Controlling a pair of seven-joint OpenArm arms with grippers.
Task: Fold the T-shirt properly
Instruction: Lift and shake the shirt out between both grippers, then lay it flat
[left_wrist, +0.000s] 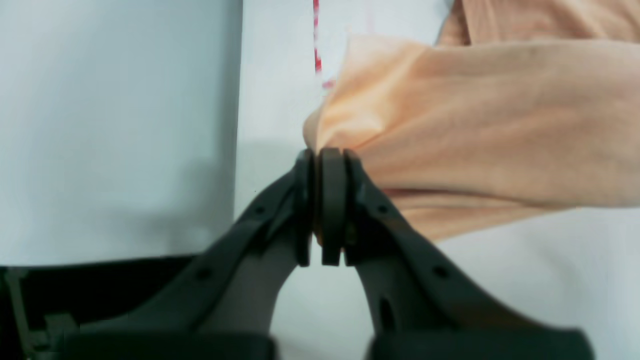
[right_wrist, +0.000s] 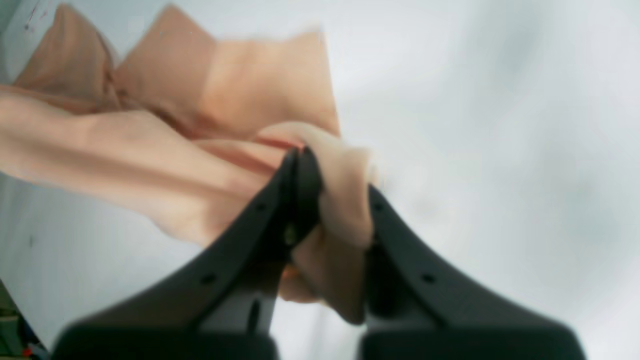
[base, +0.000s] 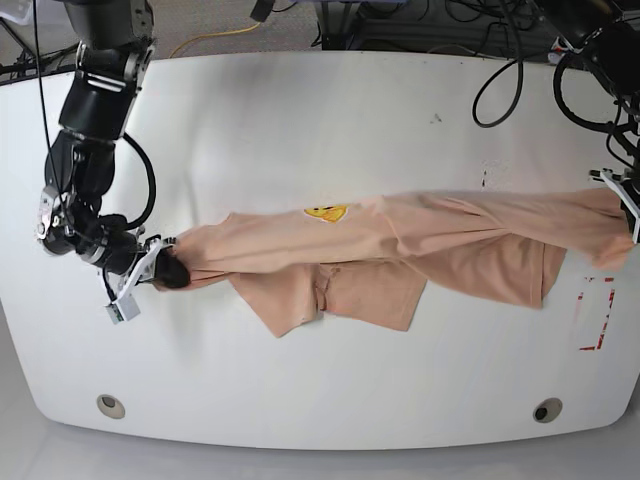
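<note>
The peach-pink T-shirt (base: 400, 250) lies stretched in a long band across the white table, with a yellow mark (base: 326, 212) on its upper edge. My right gripper (base: 170, 272) is shut on the shirt's left end; in the right wrist view the cloth (right_wrist: 150, 150) bunches between the black fingers (right_wrist: 300, 180). At the table's right edge my left gripper (base: 628, 215) is shut on the other end, where the fabric (left_wrist: 475, 130) fans out from the closed pads (left_wrist: 330, 200). A sleeve flap (base: 335, 295) hangs below the band's middle.
The white table (base: 300, 120) has red tape marks (base: 598, 305) at its right side and near the left gripper (left_wrist: 316, 40). Two round holes sit by the front edge (base: 111, 405). Cables lie beyond the back edge (base: 500, 70).
</note>
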